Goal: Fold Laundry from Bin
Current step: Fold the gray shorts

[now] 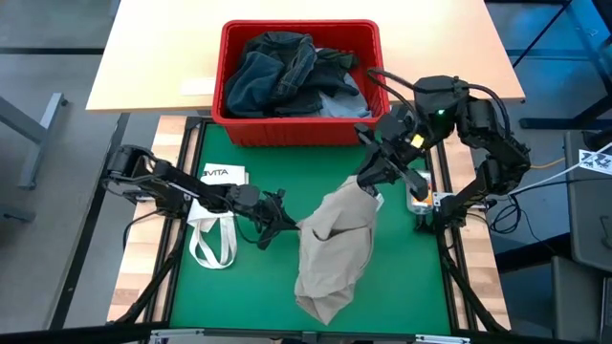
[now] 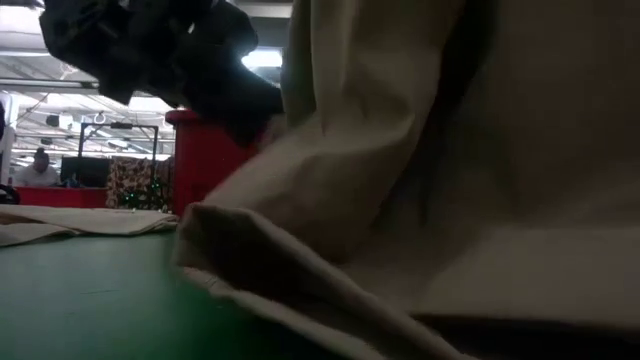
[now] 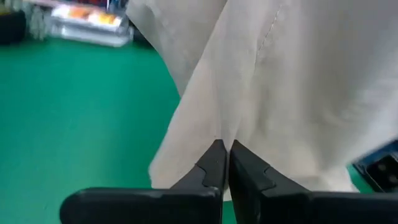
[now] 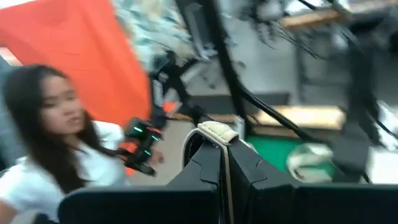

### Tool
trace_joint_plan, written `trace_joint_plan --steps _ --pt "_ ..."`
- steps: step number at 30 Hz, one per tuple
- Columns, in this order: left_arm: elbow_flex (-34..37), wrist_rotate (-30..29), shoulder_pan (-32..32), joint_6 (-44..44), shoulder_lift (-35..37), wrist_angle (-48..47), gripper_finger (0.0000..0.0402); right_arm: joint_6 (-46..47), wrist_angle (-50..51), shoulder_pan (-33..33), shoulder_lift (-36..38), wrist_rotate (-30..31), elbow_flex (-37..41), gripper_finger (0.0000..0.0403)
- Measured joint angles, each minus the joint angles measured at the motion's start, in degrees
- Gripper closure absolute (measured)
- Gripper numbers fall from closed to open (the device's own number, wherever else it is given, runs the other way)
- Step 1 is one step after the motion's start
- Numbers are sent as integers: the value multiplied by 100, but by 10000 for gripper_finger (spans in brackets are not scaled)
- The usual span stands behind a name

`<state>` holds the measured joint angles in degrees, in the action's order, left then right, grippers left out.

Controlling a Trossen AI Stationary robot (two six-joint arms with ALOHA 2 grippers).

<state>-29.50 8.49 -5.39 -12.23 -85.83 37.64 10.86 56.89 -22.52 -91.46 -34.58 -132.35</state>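
Beige trousers (image 1: 330,244) hang from my raised right gripper (image 1: 371,183), which is shut on their top; their lower end (image 1: 320,301) lies bunched on the green mat. My left gripper (image 1: 292,226) reaches in low from the table's left and is shut on the trousers' left side. The red bin (image 1: 296,132) stands at the far side of the table and holds dark and light blue laundry (image 1: 287,72). In the low view the trousers (image 2: 450,150) fill most of the picture. My left gripper pinches a small fold of the trousers' left side (image 3: 225,134) between its two fingertips, coming nearly level from the table's left. The cloth rises slack above the fingers. My right gripper pinches a rolled edge at the trousers' top (image 4: 217,132) between its fingertips. The trousers hang below it, lower end on the mat.
A white tote bag (image 1: 215,234) with looped straps lies on the mat's left part, beside my left arm. The green mat (image 1: 239,296) shows bare near the front left. A person (image 4: 56,143) is in the room beyond the table.
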Motion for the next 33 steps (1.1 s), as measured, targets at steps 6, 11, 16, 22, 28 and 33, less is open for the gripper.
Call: trace_joint_plan --steps 6,11,16,22,28,33 --pt "2 -412 -4 -136 1403 -2339 399 -487 1680 54 135 1694 0 395" --pt "2 -880 77 -495 2733 -3926 400 -186 2904 166 136 3429 52 395" --pt "2 -1054 138 -709 3602 -5068 400 581 3291 389 133 4165 691 395" --pt "3 -1350 138 -1110 4197 -6468 401 1118 3300 788 183 4720 1626 395" --pt "4 -2166 138 -1309 4429 -6923 401 1163 3303 687 233 5453 2427 395" --pt "4 -2940 330 -1314 4343 -6933 401 811 2784 25 231 5608 3250 395"
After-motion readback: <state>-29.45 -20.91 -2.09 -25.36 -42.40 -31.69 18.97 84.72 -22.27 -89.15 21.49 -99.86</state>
